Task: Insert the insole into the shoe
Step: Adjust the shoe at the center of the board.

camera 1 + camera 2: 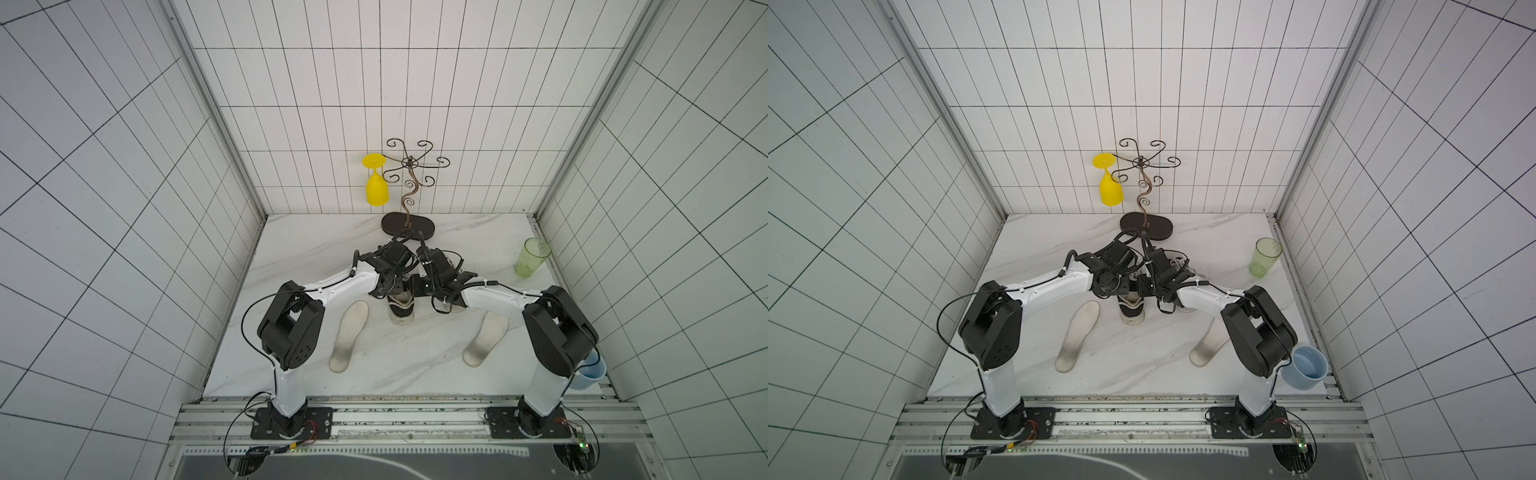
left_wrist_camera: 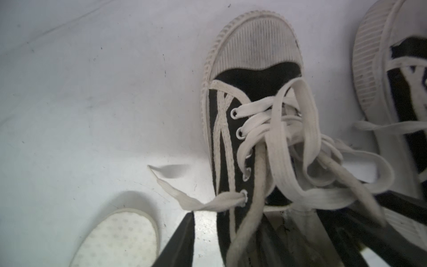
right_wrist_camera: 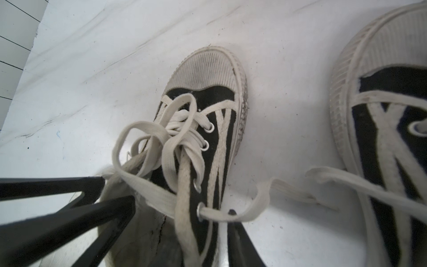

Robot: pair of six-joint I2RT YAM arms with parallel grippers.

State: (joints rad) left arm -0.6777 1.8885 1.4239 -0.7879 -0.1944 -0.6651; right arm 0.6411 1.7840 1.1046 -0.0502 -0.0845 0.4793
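Both arms meet over the shoe (image 1: 402, 311), which stands in the middle of the table (image 1: 311, 249) with its toe toward the far edge and its laces loose. The left pincer (image 2: 254, 219) straddles the shoe's left wall at the opening, one finger outside and one within. A strip of table shows between the outer finger and the canvas, so its jaws stand apart and grip nothing. The right pincer (image 3: 180, 208) sits likewise on the right wall, but I cannot tell whether it pinches the canvas or only brackets it. Placed so, the two seem meant to steady the shoe and spread its mouth before anything goes in.

Neither insole is lifted. The left insole (image 1: 349, 336) lies flat between the shoe and the near left corner. The right insole (image 1: 486, 338) lies toward the near right corner, beside the right arm. A second shoe (image 2: 369, 69) stands just right of the first, mostly hidden under that arm in both top views.

The shoe's mouth shows only pale lining, so it looks empty. A green cup (image 1: 532, 257) stands upright near the right edge, apparently empty. A blue mug (image 1: 1306, 368) at the near right corner shows a bare inside. A yellow goblet (image 1: 376, 180) hangs upside down from a wire rack (image 1: 409, 226) at the far edge.
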